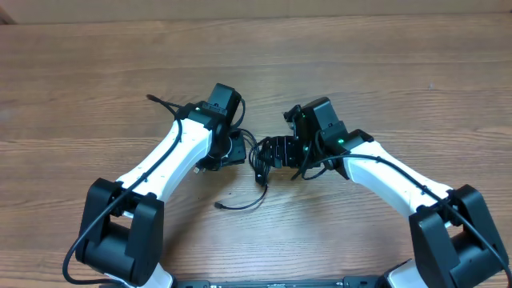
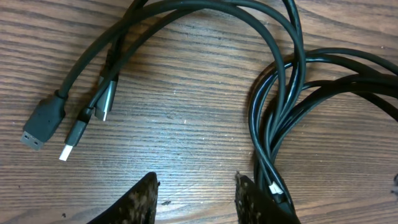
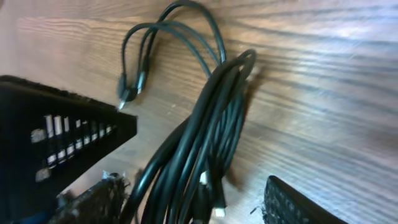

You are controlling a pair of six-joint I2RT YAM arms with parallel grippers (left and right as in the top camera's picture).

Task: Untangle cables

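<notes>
We saw the cables (image 1: pixel 262 160) bunched in the middle of the table (image 1: pixel 400 64); our left gripper (image 2: pixel 196 186) stood apart, holding nothing; our right gripper (image 3: pixel 186 196) gaped around the bunch — grabbing every loop together and pulling could tighten the knot.

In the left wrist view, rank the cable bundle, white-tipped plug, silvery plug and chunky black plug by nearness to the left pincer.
1. Cable bundle, lower right.
2. White-tipped plug and silvery plug, left: too close to call.
3. Chunky black plug, far left.
</notes>
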